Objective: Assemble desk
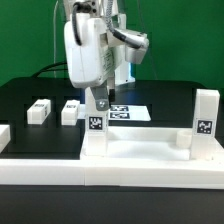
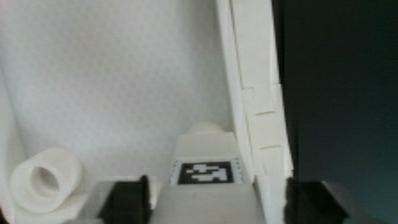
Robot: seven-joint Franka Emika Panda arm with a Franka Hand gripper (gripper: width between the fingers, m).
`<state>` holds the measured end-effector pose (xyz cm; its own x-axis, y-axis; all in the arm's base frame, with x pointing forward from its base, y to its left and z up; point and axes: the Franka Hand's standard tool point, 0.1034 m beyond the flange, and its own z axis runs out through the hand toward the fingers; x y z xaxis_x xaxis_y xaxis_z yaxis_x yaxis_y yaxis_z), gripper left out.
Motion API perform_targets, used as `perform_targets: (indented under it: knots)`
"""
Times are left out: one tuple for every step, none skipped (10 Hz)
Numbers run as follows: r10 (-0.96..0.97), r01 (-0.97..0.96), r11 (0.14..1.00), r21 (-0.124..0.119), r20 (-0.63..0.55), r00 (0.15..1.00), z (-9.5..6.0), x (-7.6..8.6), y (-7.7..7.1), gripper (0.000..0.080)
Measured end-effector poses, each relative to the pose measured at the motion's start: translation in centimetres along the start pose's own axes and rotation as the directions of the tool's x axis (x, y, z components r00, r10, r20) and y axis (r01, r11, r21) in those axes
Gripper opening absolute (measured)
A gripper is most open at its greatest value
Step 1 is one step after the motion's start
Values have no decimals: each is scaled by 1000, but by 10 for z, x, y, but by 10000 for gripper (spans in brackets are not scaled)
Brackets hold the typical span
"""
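The gripper (image 1: 99, 104) hangs low over the corner of the desk panel (image 1: 140, 152) on the exterior view's left. Its jaws are closed on an upright tagged leg (image 1: 95, 124). In the wrist view the dark fingers (image 2: 125, 200) press on this leg (image 2: 210, 165) on both sides, so it is still held. The leg sits just inside the panel's raised rim (image 2: 258, 90), seemingly at a corner socket, though the view is too soft to confirm that it is seated. A second leg (image 1: 205, 118) stands upright at the panel's other end. Two loose legs (image 1: 38, 111) lie on the black table (image 1: 30, 92), well apart from the panel. The marker board (image 1: 132, 112) lies behind the gripper.
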<state>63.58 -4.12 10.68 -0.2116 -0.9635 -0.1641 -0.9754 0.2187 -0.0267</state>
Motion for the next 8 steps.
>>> perform_targets:
  knots:
    - [-45,45,999,-1,-1,999,0,0,0,488]
    - [-245,245,969,-25,-8,969,2,4,4,488]
    - [-388,388,920,-60,5,922,0,4,7,614]
    - [-532,531,844,-68,16,847,-2,2,7,638]
    - [-586,586,808,-59,11,810,-2,0,7,638]
    - [-648,647,760,-59,16,762,-2,0,7,648]
    - [-682,682,729,-58,19,731,-2,1,7,648]
    - [-721,721,690,-58,22,692,-1,1,7,649]
